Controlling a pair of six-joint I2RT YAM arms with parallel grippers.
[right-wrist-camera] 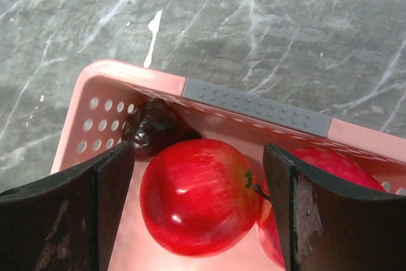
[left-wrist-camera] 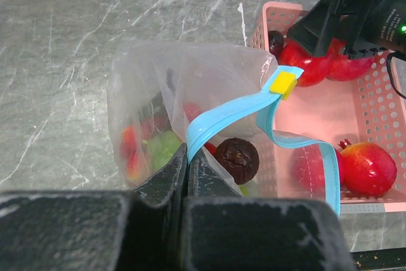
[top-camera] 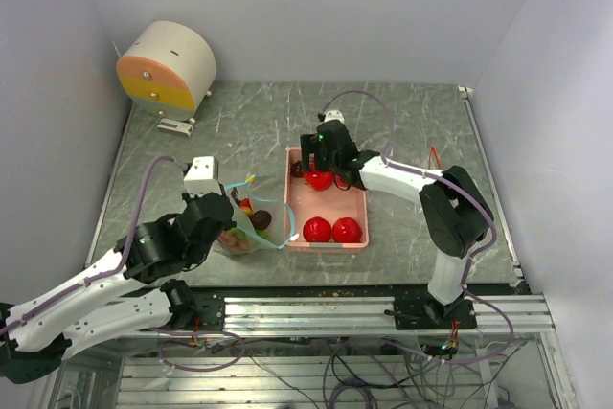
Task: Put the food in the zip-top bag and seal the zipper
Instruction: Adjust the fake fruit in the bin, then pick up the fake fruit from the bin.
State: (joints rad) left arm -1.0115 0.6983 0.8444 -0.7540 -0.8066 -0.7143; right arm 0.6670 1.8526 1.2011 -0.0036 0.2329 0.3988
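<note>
Right end effector [right-wrist-camera: 198, 157] astride apple [right-wrist-camera: 190, 211]

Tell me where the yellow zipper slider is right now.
In the left wrist view, the yellow slider sits on the blue zipper track, right beside the pink tray and its near wall.

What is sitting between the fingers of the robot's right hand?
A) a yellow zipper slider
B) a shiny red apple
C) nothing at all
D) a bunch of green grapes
B: the right wrist view shows a shiny red apple between the open fingers of the right hand, down in the pink tray.
</note>
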